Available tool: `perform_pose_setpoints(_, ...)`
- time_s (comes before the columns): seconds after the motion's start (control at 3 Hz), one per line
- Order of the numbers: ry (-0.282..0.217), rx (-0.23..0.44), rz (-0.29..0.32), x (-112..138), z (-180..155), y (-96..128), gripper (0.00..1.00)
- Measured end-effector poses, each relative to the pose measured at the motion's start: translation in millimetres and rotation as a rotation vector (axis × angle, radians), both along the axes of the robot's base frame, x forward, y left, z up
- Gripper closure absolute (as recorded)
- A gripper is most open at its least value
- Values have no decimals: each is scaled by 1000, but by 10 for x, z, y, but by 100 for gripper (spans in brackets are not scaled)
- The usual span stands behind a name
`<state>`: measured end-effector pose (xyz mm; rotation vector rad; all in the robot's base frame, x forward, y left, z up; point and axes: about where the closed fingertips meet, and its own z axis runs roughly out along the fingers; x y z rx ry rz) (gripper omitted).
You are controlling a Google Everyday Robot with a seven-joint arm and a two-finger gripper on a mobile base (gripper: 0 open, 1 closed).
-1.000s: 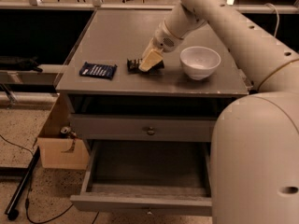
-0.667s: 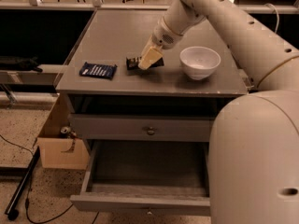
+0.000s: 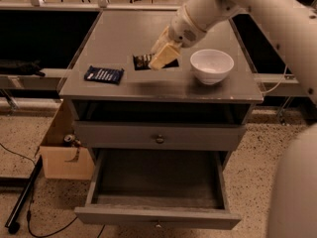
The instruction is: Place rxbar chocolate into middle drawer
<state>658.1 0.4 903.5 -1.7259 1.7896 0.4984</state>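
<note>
The rxbar chocolate [image 3: 142,62] is a dark-wrapped bar at the middle of the cabinet top [image 3: 129,31]. My gripper [image 3: 162,58] comes in from the upper right, and its tan fingers [image 3: 159,61] are closed on the bar's middle. It holds the bar slightly above the surface. The middle drawer [image 3: 124,215] is pulled out wide open below, with its dark floor bare. It lies in front of and well below the gripper.
A blue-wrapped bar [image 3: 103,75] lies at the left of the top. A white bowl [image 3: 212,66] stands to the right of the gripper. A closed drawer front with a round knob [image 3: 159,139] sits above the open drawer. A cardboard box [image 3: 64,155] is on the floor at the left.
The gripper and the dark bar have risen a little from the cabinet top. The blue bar, the bowl and the drawer have not moved.
</note>
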Motion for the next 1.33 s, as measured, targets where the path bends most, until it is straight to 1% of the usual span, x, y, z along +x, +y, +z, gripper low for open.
perform_pose_setpoints(0.33,-59,159,35,-591,296,14,100)
perform_pose_setpoints(0.67,-16,198,9,-860,73,-170,100)
perform_pose_setpoints(1.0,-15,198,11,-864,67,-162,100)
perform_pose_setpoints(1.33,-1,211,5,-1002,-138,-114,100)
